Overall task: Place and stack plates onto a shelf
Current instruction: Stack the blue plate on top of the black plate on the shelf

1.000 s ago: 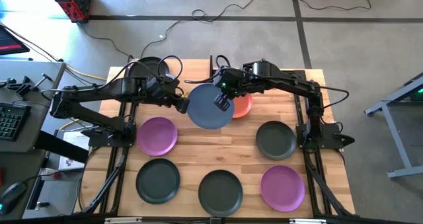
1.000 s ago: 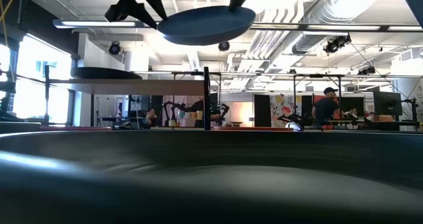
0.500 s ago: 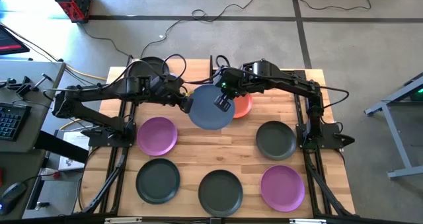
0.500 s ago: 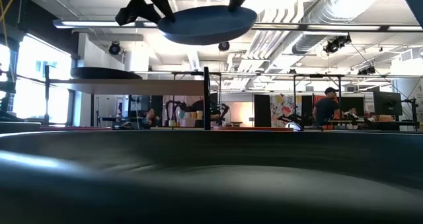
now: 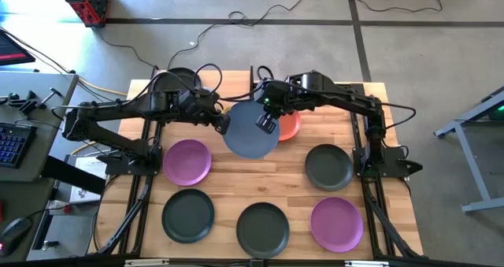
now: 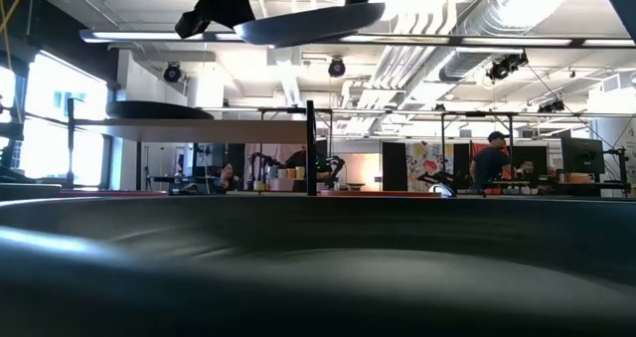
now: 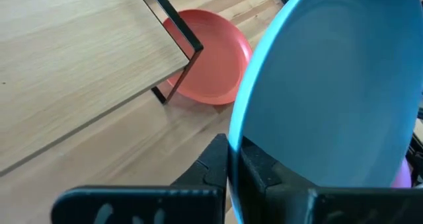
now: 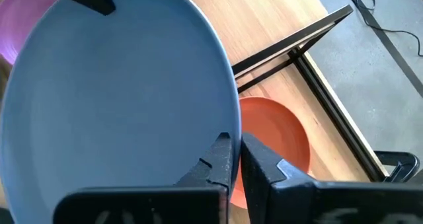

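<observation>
I have the light blue plate (image 5: 250, 130) held up in the air between my two arms, above the counter (image 5: 299, 166) and just in front of the shelf (image 7: 73, 65). My left fingers (image 5: 224, 124) are clamped on the plate's rim on the shelf-side edge; in my left wrist view the rim runs straight down into the narrow slot between those fingers (image 7: 213, 164). My right fingers (image 5: 266, 124) are pinched on the opposite part of the rim, and my right wrist view shows the plate's edge caught between them (image 8: 221, 159). From counter level the plate (image 6: 310, 23) hangs tilted, its left side lower than its right, higher than the shelf top.

The orange plate (image 5: 290, 125) lies flat on the counter beside the shelf, partly under the blue plate's edge and touching a black shelf post (image 7: 173, 59). One dark grey plate (image 5: 179, 79) already sits on the shelf's far end.

Further from the shelf, on the counter, lie a purple plate (image 5: 187, 160) nearest it, a grey plate (image 5: 329, 166) beyond the orange one, then a row of two grey plates (image 5: 188, 214) (image 5: 263, 228) and a second purple plate (image 5: 337, 224), all well apart from one another.
</observation>
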Action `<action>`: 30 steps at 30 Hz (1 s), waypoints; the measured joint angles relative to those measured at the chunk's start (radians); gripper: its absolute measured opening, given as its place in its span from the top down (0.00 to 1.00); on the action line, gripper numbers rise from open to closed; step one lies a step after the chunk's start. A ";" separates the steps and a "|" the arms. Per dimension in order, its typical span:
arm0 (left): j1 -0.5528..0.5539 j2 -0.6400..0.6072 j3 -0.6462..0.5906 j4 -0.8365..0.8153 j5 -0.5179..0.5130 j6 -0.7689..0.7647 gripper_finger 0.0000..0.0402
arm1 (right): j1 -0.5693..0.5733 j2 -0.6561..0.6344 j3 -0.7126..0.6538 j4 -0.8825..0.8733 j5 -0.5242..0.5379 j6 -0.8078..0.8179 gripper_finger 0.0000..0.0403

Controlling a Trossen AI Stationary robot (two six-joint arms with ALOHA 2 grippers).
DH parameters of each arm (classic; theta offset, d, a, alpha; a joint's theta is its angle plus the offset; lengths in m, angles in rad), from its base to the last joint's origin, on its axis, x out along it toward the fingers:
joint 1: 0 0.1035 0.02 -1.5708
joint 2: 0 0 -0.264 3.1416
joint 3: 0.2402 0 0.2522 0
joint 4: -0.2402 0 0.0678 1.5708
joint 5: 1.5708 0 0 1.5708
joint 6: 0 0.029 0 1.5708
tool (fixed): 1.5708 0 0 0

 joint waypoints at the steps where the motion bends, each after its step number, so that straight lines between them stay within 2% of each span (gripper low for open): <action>1: 0.000 0.000 0.000 0.001 -0.001 0.000 0.99 | -0.002 0.000 0.000 0.001 -0.001 -0.001 0.97; 8: 0.008 -0.001 0.000 -0.028 -0.009 -0.011 0.99 | -0.017 0.000 0.000 0.030 0.022 -0.032 0.81; 14: 0.083 -0.011 0.000 -0.125 -0.009 -0.036 0.99 | -0.042 0.000 0.000 0.059 0.057 -0.079 0.71; 21: 0.205 -0.049 0.000 -0.221 -0.010 -0.061 0.99 | -0.083 0.000 0.000 0.053 0.056 -0.108 0.69; 30: 0.433 -0.124 0.000 -0.275 -0.055 -0.084 0.99 | -0.112 0.000 0.000 0.051 0.048 -0.200 0.69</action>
